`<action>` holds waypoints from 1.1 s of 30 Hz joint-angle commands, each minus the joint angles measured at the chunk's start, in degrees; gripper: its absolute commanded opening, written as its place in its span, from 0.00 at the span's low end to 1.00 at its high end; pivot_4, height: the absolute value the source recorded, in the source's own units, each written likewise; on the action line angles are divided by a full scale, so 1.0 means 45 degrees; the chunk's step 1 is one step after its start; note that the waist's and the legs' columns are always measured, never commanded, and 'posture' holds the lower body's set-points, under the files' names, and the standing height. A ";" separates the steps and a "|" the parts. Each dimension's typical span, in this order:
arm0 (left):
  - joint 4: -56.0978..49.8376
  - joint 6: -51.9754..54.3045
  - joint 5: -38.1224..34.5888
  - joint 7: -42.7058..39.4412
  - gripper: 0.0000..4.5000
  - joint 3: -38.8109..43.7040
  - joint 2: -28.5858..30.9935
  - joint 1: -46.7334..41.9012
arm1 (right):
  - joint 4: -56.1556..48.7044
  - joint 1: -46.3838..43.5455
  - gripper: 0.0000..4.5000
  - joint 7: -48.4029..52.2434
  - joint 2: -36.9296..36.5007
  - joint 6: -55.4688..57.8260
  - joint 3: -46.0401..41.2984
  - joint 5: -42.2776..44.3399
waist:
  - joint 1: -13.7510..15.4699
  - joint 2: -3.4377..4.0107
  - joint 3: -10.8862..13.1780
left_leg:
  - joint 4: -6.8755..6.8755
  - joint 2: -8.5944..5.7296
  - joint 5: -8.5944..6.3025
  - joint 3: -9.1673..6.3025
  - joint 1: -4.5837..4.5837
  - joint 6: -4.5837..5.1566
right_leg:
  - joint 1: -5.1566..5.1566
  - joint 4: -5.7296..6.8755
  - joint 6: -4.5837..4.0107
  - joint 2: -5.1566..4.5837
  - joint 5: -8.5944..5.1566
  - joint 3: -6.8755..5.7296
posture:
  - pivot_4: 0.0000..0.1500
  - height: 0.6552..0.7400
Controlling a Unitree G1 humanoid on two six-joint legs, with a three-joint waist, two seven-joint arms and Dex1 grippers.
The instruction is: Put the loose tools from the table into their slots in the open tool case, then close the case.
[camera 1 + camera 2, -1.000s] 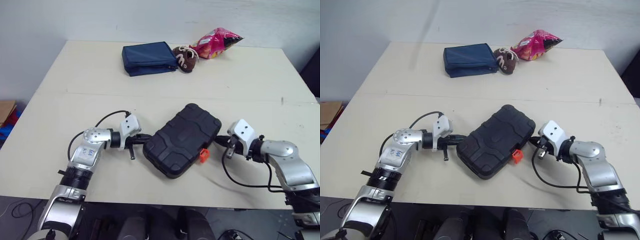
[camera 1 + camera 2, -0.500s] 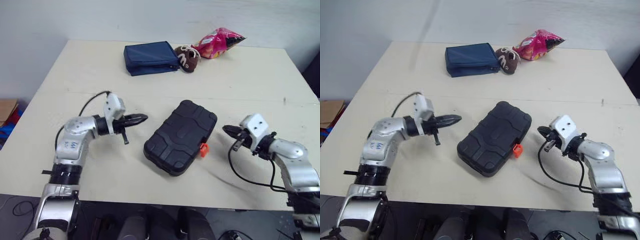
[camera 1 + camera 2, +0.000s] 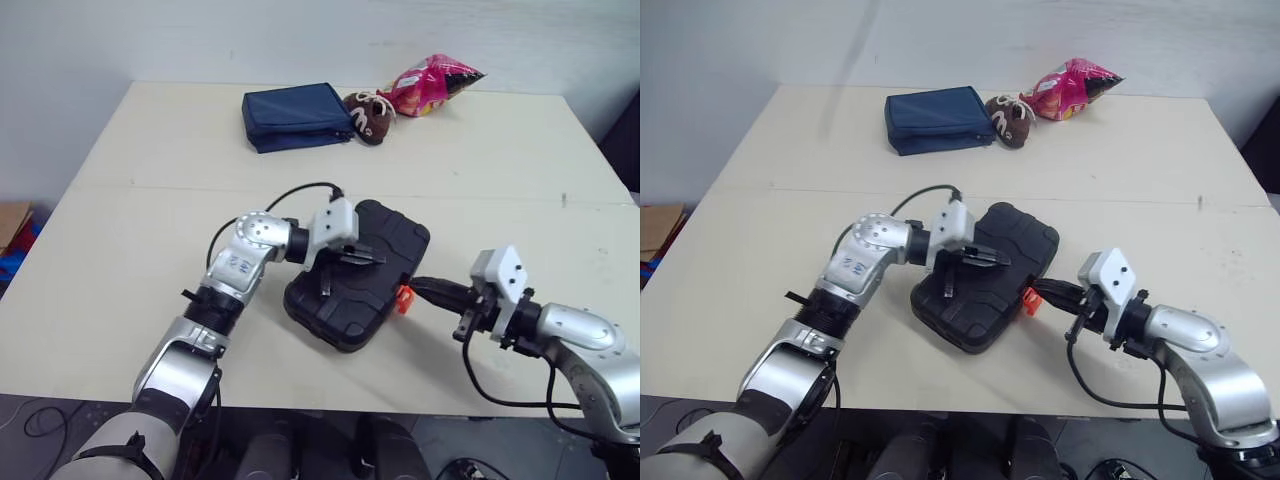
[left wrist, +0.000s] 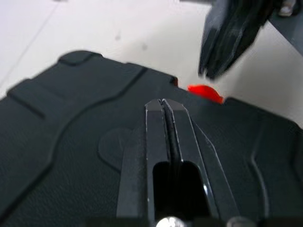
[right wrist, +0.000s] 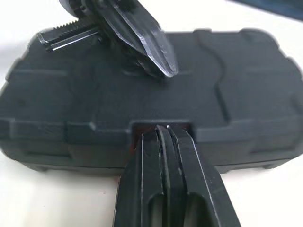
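The black tool case (image 3: 350, 295) lies with its lid facing up in the middle of the table, its orange latch (image 3: 404, 298) on the side nearest my right arm. My left gripper (image 3: 374, 258) is shut and rests on top of the lid, as the left wrist view confirms with the fingertips (image 4: 163, 101) pressed together over the case (image 4: 71, 123). My right gripper (image 3: 416, 288) is shut with nothing in it, its tips at the latch recess (image 5: 163, 126) on the case's side wall.
A blue pouch (image 3: 297, 115), a brown plush shoe (image 3: 368, 115) and a pink snack bag (image 3: 432, 83) lie at the far edge of the table. Bare tabletop (image 3: 130, 250) lies to the left of the case.
My left gripper swung from the left of the case onto its lid. My right gripper moved in from the right to the orange latch.
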 commanded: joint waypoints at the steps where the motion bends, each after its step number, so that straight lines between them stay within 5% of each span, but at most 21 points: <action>1: 0.0530 -0.0200 0.0575 0.0082 0.00 -0.0370 -0.0069 0.0140 | -0.0271 -0.0076 0.01 -0.0253 0.0082 -0.0267 0.0275 -0.0418 | 0.0004 -0.0001 -0.0001 | 0.0001 -0.0002 0.0001 0.0001 0.0004 0.0003 | 0.0003 0.0001 0.0002 -0.0004 0.0001 0.0002 | 1.00 1.00; 15: 0.0194 0.0686 0.0734 0.0199 0.00 -0.0365 0.0342 0.1021 | 0.0065 0.2290 0.01 0.0196 -0.0792 -0.0075 -0.0215 -0.0999 | -0.0064 0.0074 -0.0082 | -0.0003 0.0009 0.0000 -0.0010 0.0054 0.0003 | 0.0042 0.0004 -0.0001 -0.0006 -0.0001 0.0018 | 1.00 1.00; 28: 0.0893 0.0276 0.1702 0.0254 0.00 -0.1183 0.0444 0.1183 | 0.3227 -0.0688 0.01 -0.0459 0.1701 -0.0669 0.1663 -0.1754 | -0.0101 0.0065 -0.0219 | -0.0005 0.0009 -0.0001 -0.0013 0.0085 0.0001 | 0.0064 0.0004 -0.0006 -0.0009 -0.0003 0.0029 | 1.00 1.00; 33: 0.1222 0.0241 0.1816 0.0305 0.00 -0.1221 0.0534 0.1486 | 0.2580 -0.1099 0.01 0.0216 0.2517 -0.0754 0.1037 -0.0253 | -0.0159 0.0029 -0.0254 | -0.0023 0.0030 -0.0017 -0.0016 0.0180 -0.0017 | 0.0140 -0.0001 -0.0029 -0.0024 -0.0015 0.0069 | 1.00 1.00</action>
